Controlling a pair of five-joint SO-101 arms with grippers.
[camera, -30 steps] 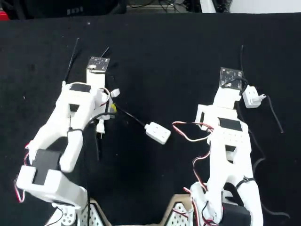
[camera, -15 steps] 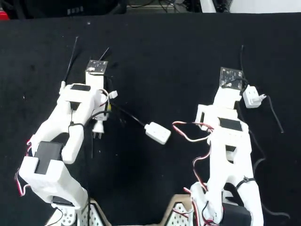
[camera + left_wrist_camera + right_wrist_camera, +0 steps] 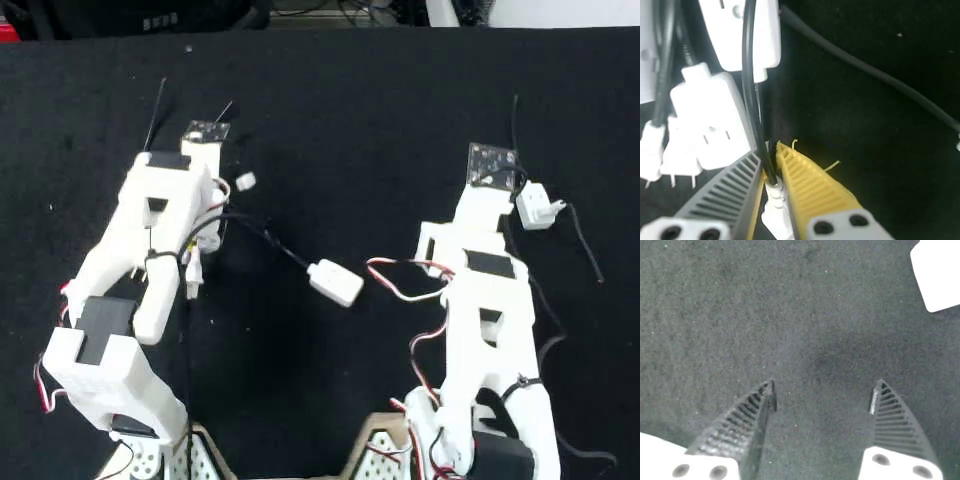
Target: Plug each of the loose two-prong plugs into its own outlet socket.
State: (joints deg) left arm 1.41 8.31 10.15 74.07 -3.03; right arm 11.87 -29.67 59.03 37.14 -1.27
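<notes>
Left gripper (image 3: pixel 771 171), arm stretched low, has jaws clamped on the black cord (image 3: pixel 752 90) of one plug (image 3: pixel 774 212); right gripper (image 3: pixel 822 390) hangs jaws apart above the counter (image 3: pixel 790 315).

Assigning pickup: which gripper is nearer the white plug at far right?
Right. The right gripper sits beside the white plug; the left gripper is across the table, clamping a black cable.

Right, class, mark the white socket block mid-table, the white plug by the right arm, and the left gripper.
white socket block (image 3: pixel 335 282), high view, middle of its top face.
white plug (image 3: pixel 537 207), high view, its body.
left gripper (image 3: pixel 769 154), left wrist view, between its fingertips, which pinch the black cord (image 3: pixel 751 75).
</notes>
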